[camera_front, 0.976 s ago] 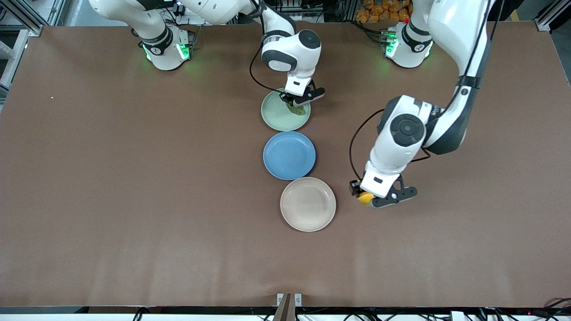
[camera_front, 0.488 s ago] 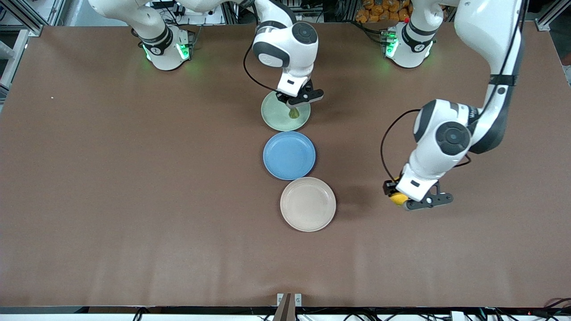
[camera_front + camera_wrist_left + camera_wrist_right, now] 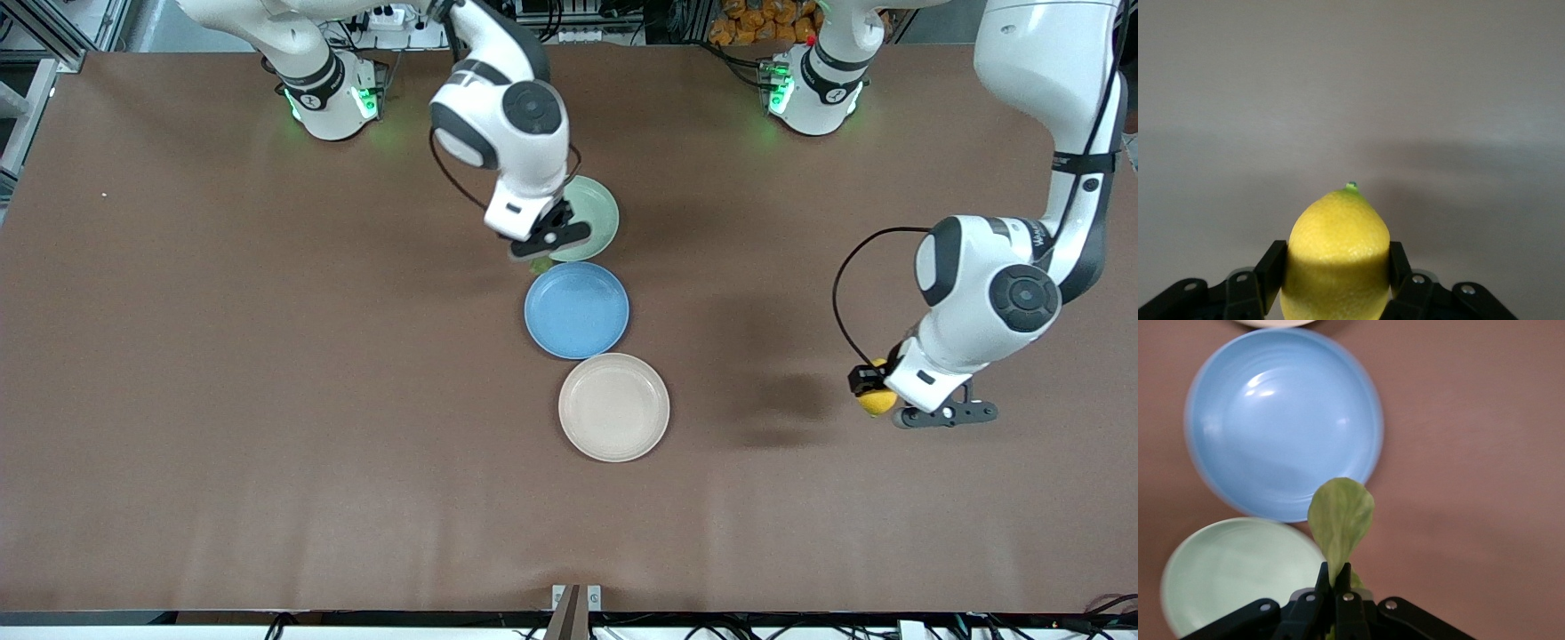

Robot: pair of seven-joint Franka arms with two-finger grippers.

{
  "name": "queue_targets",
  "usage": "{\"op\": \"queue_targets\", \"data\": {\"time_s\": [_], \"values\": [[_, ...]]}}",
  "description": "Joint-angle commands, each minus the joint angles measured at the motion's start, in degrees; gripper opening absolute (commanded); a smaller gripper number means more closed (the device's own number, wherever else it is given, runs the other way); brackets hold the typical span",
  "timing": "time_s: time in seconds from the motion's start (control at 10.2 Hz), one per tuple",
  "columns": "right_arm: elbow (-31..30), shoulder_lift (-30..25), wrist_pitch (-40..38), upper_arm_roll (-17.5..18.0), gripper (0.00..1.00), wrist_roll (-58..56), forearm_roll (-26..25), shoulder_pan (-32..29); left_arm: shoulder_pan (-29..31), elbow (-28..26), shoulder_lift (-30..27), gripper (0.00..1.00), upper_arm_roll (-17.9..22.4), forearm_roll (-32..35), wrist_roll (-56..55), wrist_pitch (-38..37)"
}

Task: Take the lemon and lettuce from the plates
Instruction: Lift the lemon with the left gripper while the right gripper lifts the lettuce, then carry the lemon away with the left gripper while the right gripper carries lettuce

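Note:
My left gripper [image 3: 880,404] is shut on the yellow lemon [image 3: 876,400], held over bare table toward the left arm's end; the left wrist view shows the lemon [image 3: 1336,257] clamped between both fingers. My right gripper [image 3: 540,258] is shut on the green lettuce leaf [image 3: 540,263], held over the gap between the mint green plate [image 3: 594,218] and the blue plate. In the right wrist view the lettuce [image 3: 1340,520] hangs from the closed fingertips, with the mint plate [image 3: 1231,573] beside it. The beige-cream plate [image 3: 613,407] lies bare, nearest the front camera.
A blue plate [image 3: 576,309] lies between the mint and beige plates and also shows in the right wrist view [image 3: 1281,420]. The brown table [image 3: 267,400] stretches wide toward both ends. Both arm bases stand along the table's edge farthest from the front camera.
The left gripper carried the lemon away from the beige plate toward the left arm's end. The right gripper lifted the lettuce off the mint plate and moved toward the right arm's end.

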Motion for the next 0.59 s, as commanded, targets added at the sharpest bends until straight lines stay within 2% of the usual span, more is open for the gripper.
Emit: {"op": "queue_targets", "data": {"time_s": [0.0,0.29,0.49], "values": [[-1.6,-3.6,-3.6,0.6,0.00,-9.4,1.7,-7.9,1.1,-0.5,2.3,0.00,-0.7,1.1,0.6,4.1],[-1.4,-4.9,-5.5,-6.1,0.00,-18.3,2.0,-12.3,1.2,-0.4,5.5,0.00,-0.7,1.1,0.6,6.1],[-1.4,-4.9,-5.2,-13.5,0.00,-24.4,2.0,-12.4,1.1,-0.4,7.3,0.00,-0.7,1.1,0.5,6.6]]}}
